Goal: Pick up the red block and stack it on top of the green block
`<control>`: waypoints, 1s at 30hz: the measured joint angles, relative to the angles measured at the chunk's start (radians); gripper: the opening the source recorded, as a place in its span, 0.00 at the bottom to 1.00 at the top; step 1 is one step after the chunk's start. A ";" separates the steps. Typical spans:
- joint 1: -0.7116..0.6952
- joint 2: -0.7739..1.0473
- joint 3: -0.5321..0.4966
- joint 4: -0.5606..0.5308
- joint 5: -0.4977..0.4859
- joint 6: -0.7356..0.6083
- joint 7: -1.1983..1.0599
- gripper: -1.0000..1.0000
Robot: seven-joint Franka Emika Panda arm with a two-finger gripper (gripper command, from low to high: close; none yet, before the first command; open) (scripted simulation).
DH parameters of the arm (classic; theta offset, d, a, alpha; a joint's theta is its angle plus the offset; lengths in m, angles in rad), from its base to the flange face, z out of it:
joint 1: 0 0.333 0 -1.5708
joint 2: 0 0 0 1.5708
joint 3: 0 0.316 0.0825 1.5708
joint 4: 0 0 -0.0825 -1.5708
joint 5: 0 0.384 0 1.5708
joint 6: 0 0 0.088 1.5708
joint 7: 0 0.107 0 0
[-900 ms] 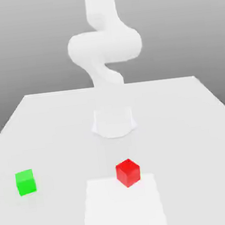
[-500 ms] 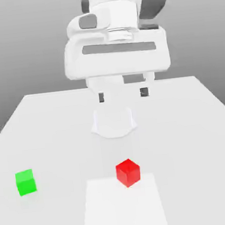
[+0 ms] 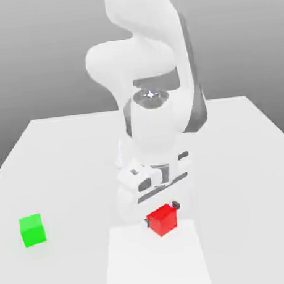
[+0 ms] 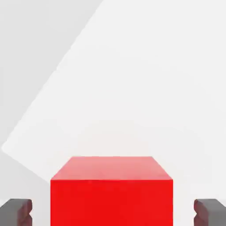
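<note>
The red block point(image 3: 162, 220) is straddled by open jaws point(image 3: 161, 214) near the worktop's point(image 3: 68, 178) front edge; gaps on both sides are revealed in the hand view. In the exterior view, the green block point(image 3: 33, 230) is seen toward the left edge.

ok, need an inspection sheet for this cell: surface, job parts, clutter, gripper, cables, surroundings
Surface: light tabletop with a brighter white patch on it
Red block: at the patch's far edge, between the gripper fingers
Green block: on the tabletop toward the exterior view's left, off the patch; nothing on top
Clutter: nothing seen
Gripper: open, one finger to each side of the red block, gaps visible
Cables: nothing seen
Surroundings: plain grey backdrop
</note>
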 joint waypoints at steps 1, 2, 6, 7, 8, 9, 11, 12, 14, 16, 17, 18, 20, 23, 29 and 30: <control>0.000 0.000 0.000 0.000 0.000 0.000 0.000 0.00; 0.000 0.000 0.000 0.000 -0.001 -0.001 0.001 0.00; 0.000 -0.022 -0.002 -0.003 -0.009 -0.020 0.008 0.00; 0.004 -0.052 -0.008 -0.007 -0.016 -0.045 0.013 0.00; -0.003 -0.085 -0.005 -0.011 -0.031 -0.073 0.023 0.00; -0.006 -0.119 -0.007 -0.016 -0.044 -0.103 0.034 0.00; -0.010 -0.190 -0.009 -0.026 -0.063 -0.164 0.047 0.00; -0.011 -0.225 -0.009 -0.031 -0.070 -0.194 0.050 0.00; -0.027 -0.281 -0.020 -0.032 -0.082 -0.249 0.044 0.00; -0.073 -0.289 -0.074 -0.003 -0.088 -0.285 -0.014 0.00; -0.100 -0.286 -0.108 0.017 -0.091 -0.301 -0.050 0.00; -0.129 -0.281 -0.143 0.037 -0.094 -0.316 -0.087 0.00; -0.188 -0.270 -0.214 0.079 -0.101 -0.346 -0.162 0.00; -0.278 -0.251 -0.319 0.141 -0.115 -0.388 -0.273 0.00; -0.442 -0.145 -0.438 0.233 -0.057 -0.382 -0.486 0.00; -0.441 -0.108 -0.428 0.237 -0.015 -0.352 -0.519 0.00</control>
